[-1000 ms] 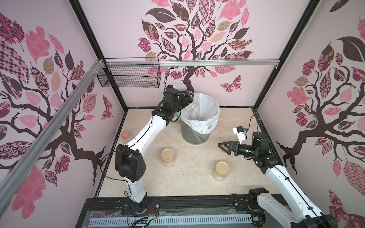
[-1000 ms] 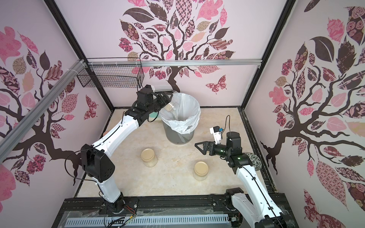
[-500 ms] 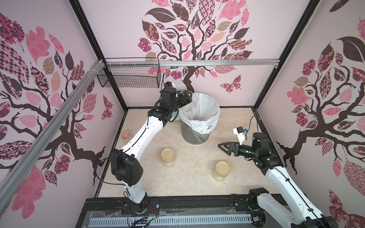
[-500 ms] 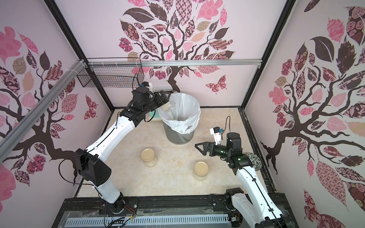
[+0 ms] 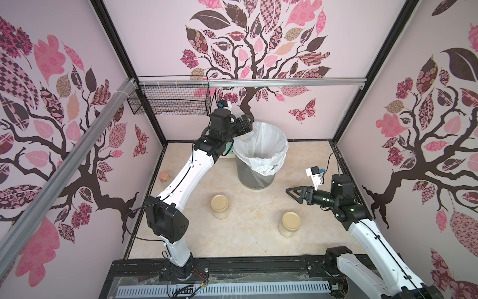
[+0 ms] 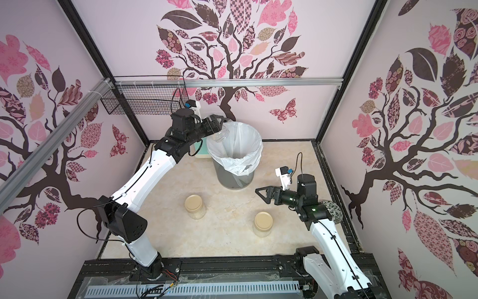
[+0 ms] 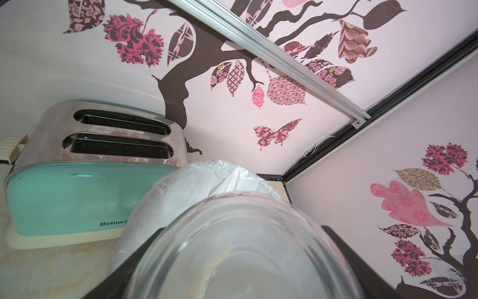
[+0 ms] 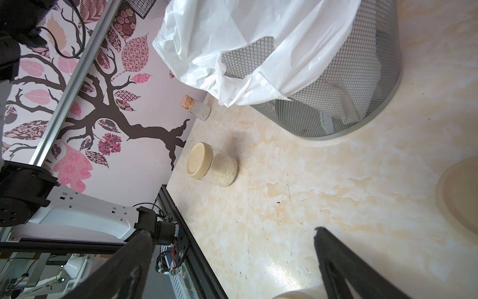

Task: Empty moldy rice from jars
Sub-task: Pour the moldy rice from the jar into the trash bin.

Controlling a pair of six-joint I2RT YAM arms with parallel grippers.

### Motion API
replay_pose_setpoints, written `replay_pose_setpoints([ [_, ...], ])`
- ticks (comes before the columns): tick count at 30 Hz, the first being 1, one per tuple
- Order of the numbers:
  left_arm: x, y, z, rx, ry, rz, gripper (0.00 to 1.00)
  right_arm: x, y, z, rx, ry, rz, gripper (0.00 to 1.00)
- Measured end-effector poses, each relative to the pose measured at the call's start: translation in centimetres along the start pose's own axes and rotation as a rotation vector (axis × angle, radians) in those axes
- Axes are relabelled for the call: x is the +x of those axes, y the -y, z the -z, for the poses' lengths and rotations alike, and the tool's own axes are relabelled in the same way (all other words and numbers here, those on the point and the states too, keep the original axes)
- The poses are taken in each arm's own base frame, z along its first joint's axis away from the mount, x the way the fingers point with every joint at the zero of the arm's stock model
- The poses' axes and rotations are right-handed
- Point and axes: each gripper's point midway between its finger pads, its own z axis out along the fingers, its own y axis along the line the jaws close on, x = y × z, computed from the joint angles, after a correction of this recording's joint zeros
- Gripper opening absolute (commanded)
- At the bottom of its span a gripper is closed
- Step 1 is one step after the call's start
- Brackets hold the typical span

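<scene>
My left pincer [image 6: 218,124] is clamped across the body of the open jar [image 6: 221,135], tipped mouth-down over the bin [image 5: 254,178], on the rim side facing the back-left corner. The glass looks nearly clear in the left wrist view. There's a faint cream smear inside; can't tell if that's grains. My right pincer [image 5: 291,193] is wide, holding nothing, hovering near the right edge of the counter [image 5: 253,238].

Handling, my read: glass is stiff, smooth, slippery and breakable. It's light once drained, heavier full. Grip across the body under the neck.

Two are closed: mid-counter jar [image 5: 220,207] and front-right jar [image 5: 290,224], rice [image 8: 225,171] showing through the glass. The lids [image 8: 199,160] likely need one pincer bracing and the other twisting.

Around:
- liner bag [image 5: 271,158] is thin and floppy, could snag the jar mouth
- toaster [image 7: 77,186] is just beside the bin at the back edge, tight for my left wrist
- corked bottle [image 5: 164,177] at the left edge, not mine
- patterned jar [image 6: 332,211] under my right arm, also not mine

Path from the right pincer to the front-right jar looks open.
</scene>
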Motion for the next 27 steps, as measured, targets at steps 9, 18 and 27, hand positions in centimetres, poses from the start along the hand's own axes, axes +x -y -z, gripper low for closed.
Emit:
replay_pose_setpoints([
  [9,2.0,-0.1,-1.6,-0.019,-0.032,-0.114,0.59,0.3,0.0,0.1,0.004,-0.008,-0.008,1.00],
  [18,2.8,0.6,-2.0,-0.016,-0.048,-0.183,0.59,0.3,0.0,0.1,0.003,-0.005,-0.003,1.00],
  [27,1.8,2.3,-1.8,0.009,-0.014,-0.319,0.59,0.6,0.1,0.2,0.002,-0.007,-0.008,0.99],
])
